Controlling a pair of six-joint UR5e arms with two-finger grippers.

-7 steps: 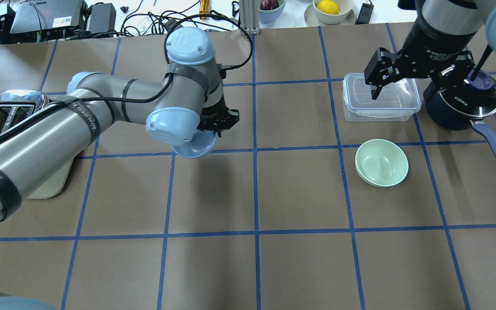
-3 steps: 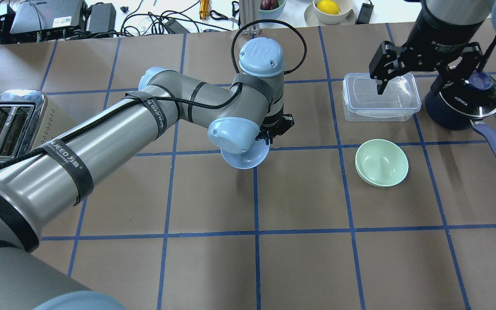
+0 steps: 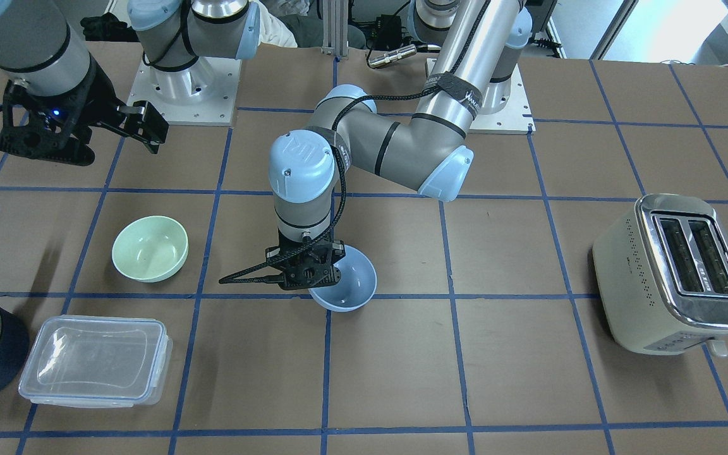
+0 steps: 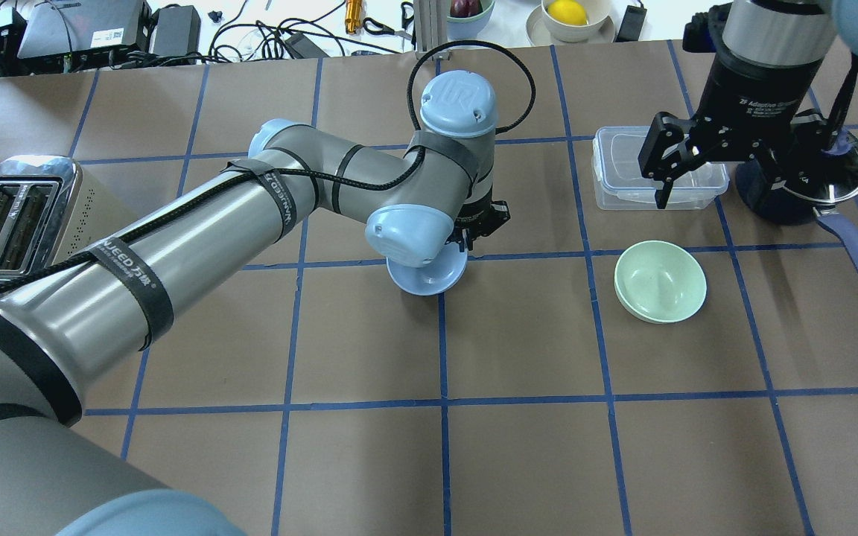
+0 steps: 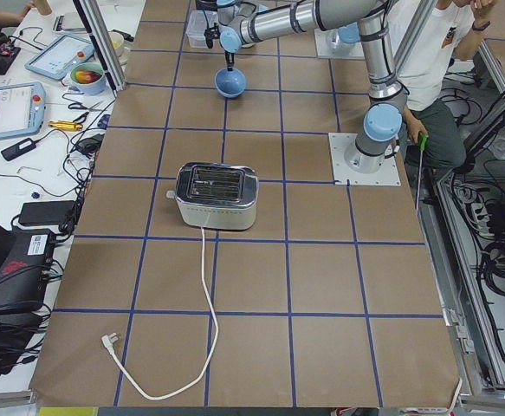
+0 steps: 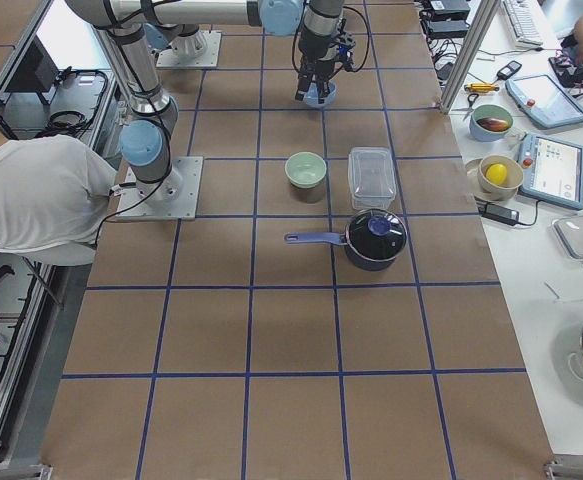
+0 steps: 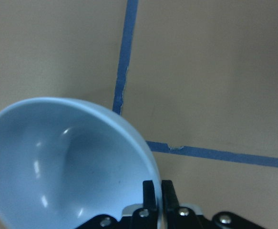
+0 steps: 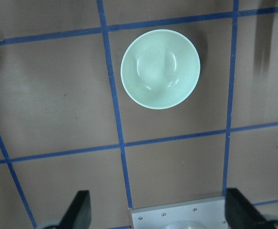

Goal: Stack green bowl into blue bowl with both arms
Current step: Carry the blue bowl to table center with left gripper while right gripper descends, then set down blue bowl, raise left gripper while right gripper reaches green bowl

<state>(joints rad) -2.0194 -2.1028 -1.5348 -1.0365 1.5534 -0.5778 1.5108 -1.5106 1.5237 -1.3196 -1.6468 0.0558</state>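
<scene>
We see the bench (image 4: 533, 461) covered in brown paper with a grid of blue tape, and we place everything on it against the green bowl (image 4: 660, 281), which sits upright and empty on the robot's right half; the left arm (image 4: 198, 223) reaches far out across the middle and ends well to the left of the green bowl; the right arm (image 4: 771, 37) hangs high over the area around the green bowl and touches nothing; the toaster (image 3: 673, 278) stands at the end of the bench farthest from the green bowl, on the robot's left; the saucepan (image 6: 375, 238), dark navy with a glass lid, stands near the green bowl on its right and on the side away from the robot; the clear container (image 3: 95, 360) lies near the green bowl, also on the side away from the robot, just beside the saucepan; the blue bowl (image 3: 354, 278) is tilted and low over a tape crossing, well apart from the green bowl, and we cannot tell whether it touches the paper; the left gripper (image 7: 157, 195) pinches the blue bowl's rim between its fingers; the right gripper (image 4: 727, 167) is spread wide and holds nothing, with the green bowl in plain sight below its wrist camera.
</scene>
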